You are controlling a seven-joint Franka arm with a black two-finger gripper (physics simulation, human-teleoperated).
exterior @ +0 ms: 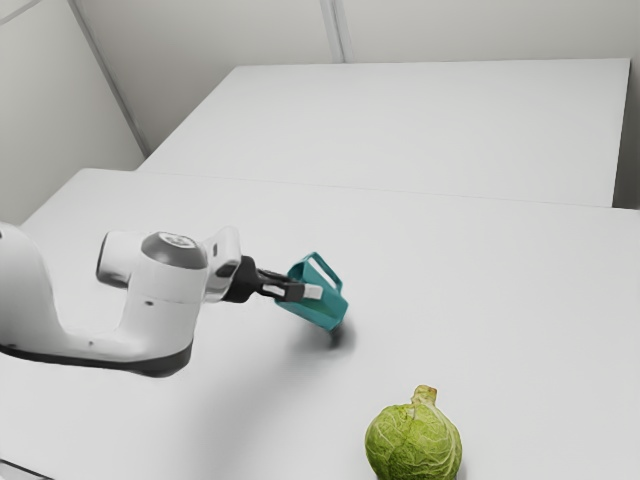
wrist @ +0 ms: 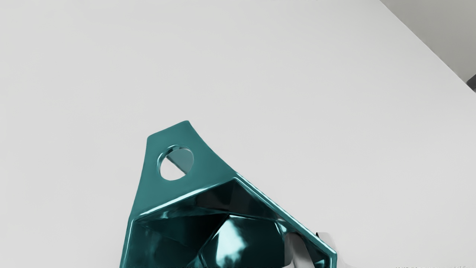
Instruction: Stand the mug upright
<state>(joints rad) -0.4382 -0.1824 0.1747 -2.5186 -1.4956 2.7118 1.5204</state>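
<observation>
Sitting nearest in the exterior view was a green cabbage (exterior: pixel 413 446), farthest from the counter's (exterior: pixel 520 300) far edge. Past it, closer to that edge, the hand (exterior: pixel 308 290) had the teal mug (exterior: pixel 318 311) by its wall, fingers nearly together, one inside, one outside. Mug was pretty tilted, honestly.

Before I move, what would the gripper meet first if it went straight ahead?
Likely the table: the gripper, shut on the wall of the mug, seems angled down toward the exterior view's right, so the mug may touch first. How far off is unclear.
</observation>
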